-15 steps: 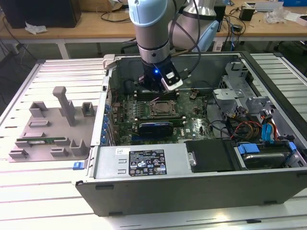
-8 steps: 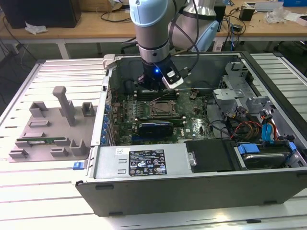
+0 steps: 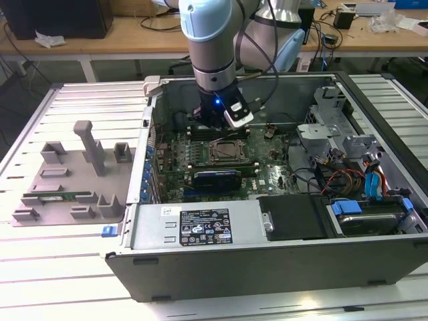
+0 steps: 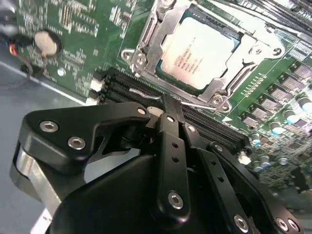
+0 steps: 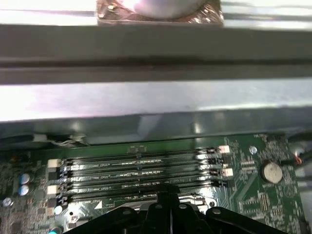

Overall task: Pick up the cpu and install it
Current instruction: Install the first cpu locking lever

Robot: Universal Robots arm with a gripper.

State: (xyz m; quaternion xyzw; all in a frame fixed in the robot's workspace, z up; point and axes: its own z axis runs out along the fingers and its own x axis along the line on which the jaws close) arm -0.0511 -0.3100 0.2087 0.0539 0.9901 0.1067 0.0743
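While the printed cpu (image 4: 200,51) sits in the socket frame (image 4: 146,46), the fingers (image 4: 168,114) hang pressed together just beside it.

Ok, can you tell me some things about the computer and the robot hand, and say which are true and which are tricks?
1. The shiny silver-grey square cpu lies inside the metal socket frame on the green circuit board. True.
2. The black gripper is holding the cpu. False: it is shut on nothing, close to the long black memory slots, and the cpu lies apart from it.
3. The big grey computer case is open. True.
4. Every one of those slots has a stick in it. False: they look empty.
5. A thin green memory stick lies on the grey tray at the exterior view's left. True.
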